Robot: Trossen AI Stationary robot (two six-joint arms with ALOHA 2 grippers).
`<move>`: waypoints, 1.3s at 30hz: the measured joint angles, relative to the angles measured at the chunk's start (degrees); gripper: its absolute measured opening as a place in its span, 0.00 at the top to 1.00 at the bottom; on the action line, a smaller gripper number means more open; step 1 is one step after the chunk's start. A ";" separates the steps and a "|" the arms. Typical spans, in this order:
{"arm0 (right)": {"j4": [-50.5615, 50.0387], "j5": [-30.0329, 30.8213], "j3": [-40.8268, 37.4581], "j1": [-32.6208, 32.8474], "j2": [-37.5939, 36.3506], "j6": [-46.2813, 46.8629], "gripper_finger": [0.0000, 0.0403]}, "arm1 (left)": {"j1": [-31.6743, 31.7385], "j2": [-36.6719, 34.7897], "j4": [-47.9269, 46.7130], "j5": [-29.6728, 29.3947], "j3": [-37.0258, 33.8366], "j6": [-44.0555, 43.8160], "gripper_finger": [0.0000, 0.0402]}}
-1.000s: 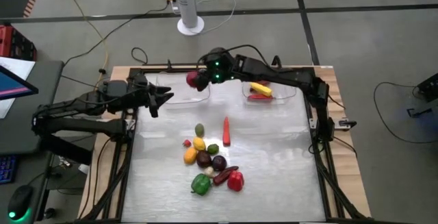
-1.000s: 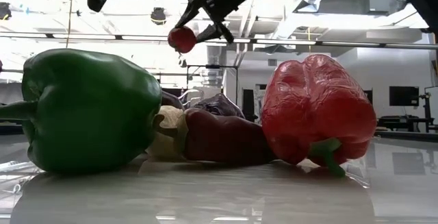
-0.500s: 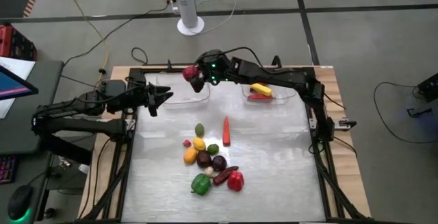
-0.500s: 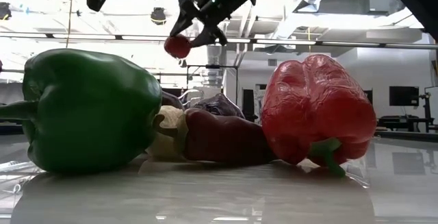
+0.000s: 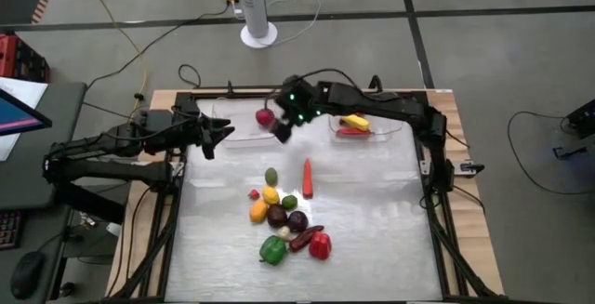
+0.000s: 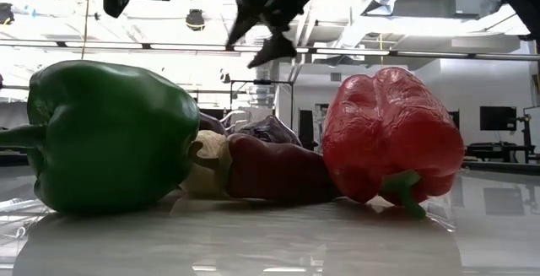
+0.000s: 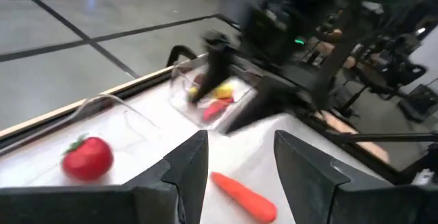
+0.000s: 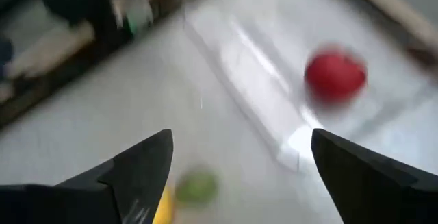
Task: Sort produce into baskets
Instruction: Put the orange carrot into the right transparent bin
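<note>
A round red tomato lies in the left clear basket, near its right end; it also shows in the right wrist view and the left wrist view. My right gripper hangs open and empty just right of that basket, fingers wide apart. My left gripper is open and empty above the left basket's left end. The right basket holds a yellow banana and a red chilli. The other produce lies in a heap mid-table.
A long orange-red piece and a green piece lie between the baskets and the heap. In the low view a green pepper, a dark chilli and a red pepper stand nearest. Bare table lies at the right and near sides.
My right gripper carried the red tomato toward the far left, over the left basket, then opened and let it go. The tomato has dropped into that basket. The gripper has drawn back toward the near right, empty.
</note>
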 joint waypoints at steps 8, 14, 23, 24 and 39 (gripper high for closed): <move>-14.77 5.29 -6.57 7.03 -0.44 5.88 0.17 | 0.02 0.02 -1.12 -5.89 0.00 3.04 0.62; -7.36 2.62 -18.99 9.97 -0.17 15.29 0.23 | 0.02 0.00 -0.99 -6.74 0.00 3.70 0.62; -1.86 5.21 -26.38 14.42 -0.20 25.20 0.24 | 0.02 0.02 -1.01 -4.84 0.00 3.75 0.62; -0.97 5.49 -27.10 14.67 -0.20 25.66 0.24 | 0.02 0.00 -1.01 -4.84 0.00 3.76 0.62; 3.81 9.39 -29.44 15.51 -0.24 22.85 0.43 | 0.02 0.00 -1.04 -4.34 0.00 4.32 0.62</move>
